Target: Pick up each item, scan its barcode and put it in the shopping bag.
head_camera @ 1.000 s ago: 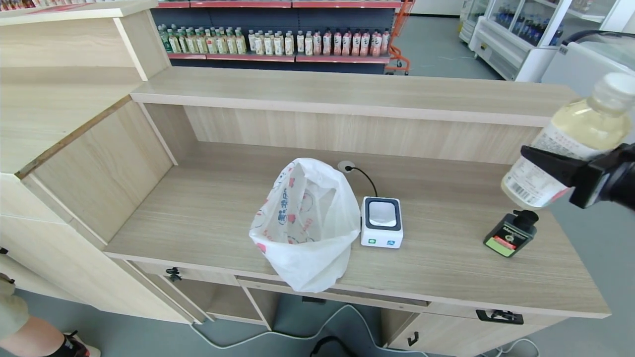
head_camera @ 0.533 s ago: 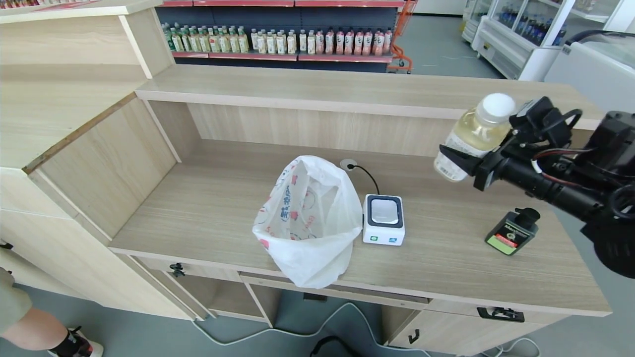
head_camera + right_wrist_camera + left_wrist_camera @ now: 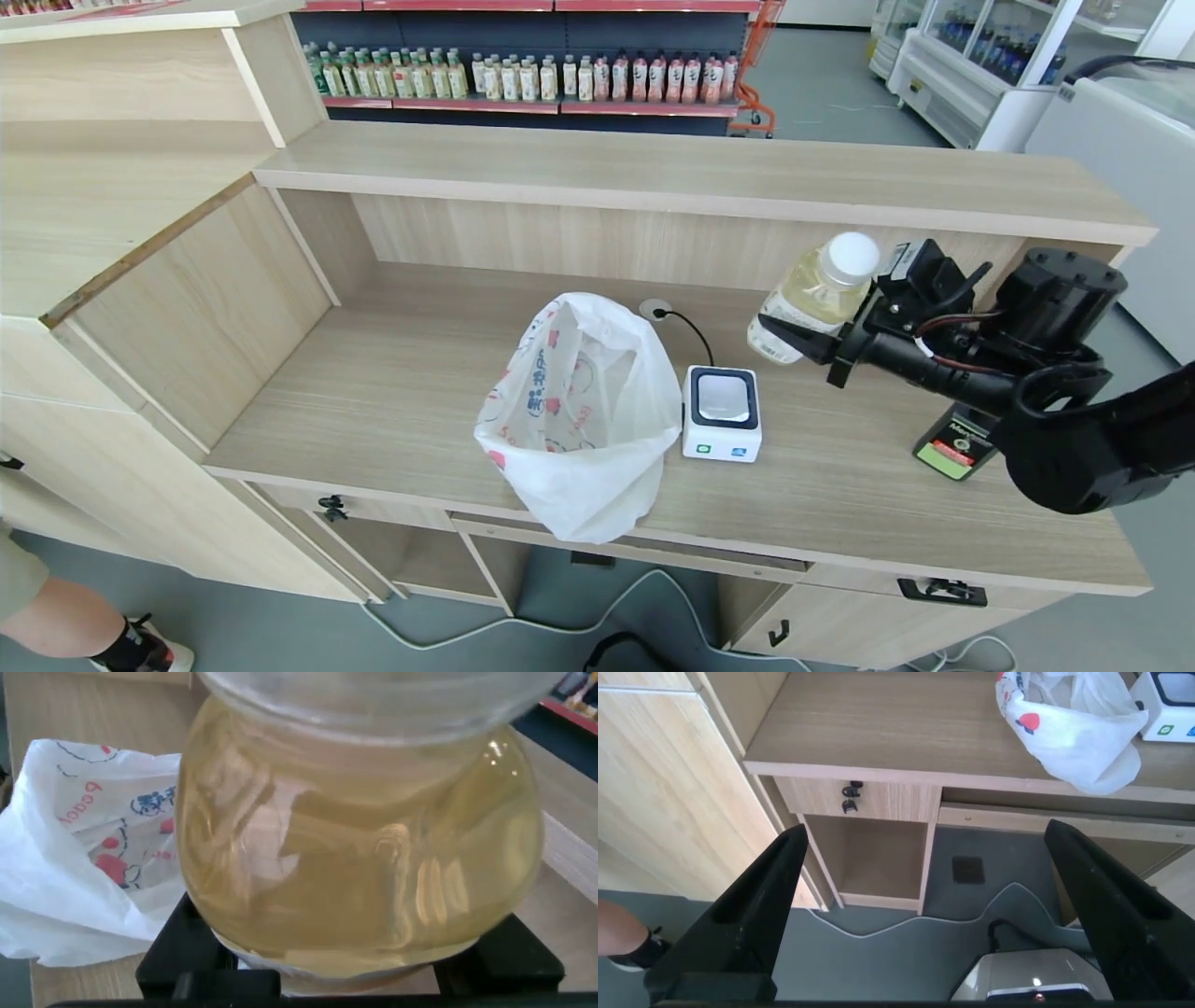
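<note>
My right gripper (image 3: 801,325) is shut on a clear bottle (image 3: 814,291) of pale yellow drink with a white cap, held tilted in the air just right of and above the white scanner box (image 3: 719,413). In the right wrist view the bottle (image 3: 355,831) sits between the dark fingers (image 3: 177,957), with the white shopping bag (image 3: 84,859) beyond it. The bag (image 3: 579,411) stands open on the counter, touching the scanner's left side. A small dark bottle (image 3: 948,446) with a green label lies at the counter's right, partly behind my right arm. My left gripper (image 3: 934,915) hangs open above and out past the counter's front edge, holding nothing.
The wooden counter (image 3: 392,392) has a tall side wall on the left and a raised ledge (image 3: 653,173) along the back. A black cable (image 3: 686,331) runs from the scanner to a hole in the counter. Drawers (image 3: 868,798) sit under the front edge.
My right arm has carried the bottle from the far right edge leftward and down, closer to the scanner. The head camera shifted slightly early on.
</note>
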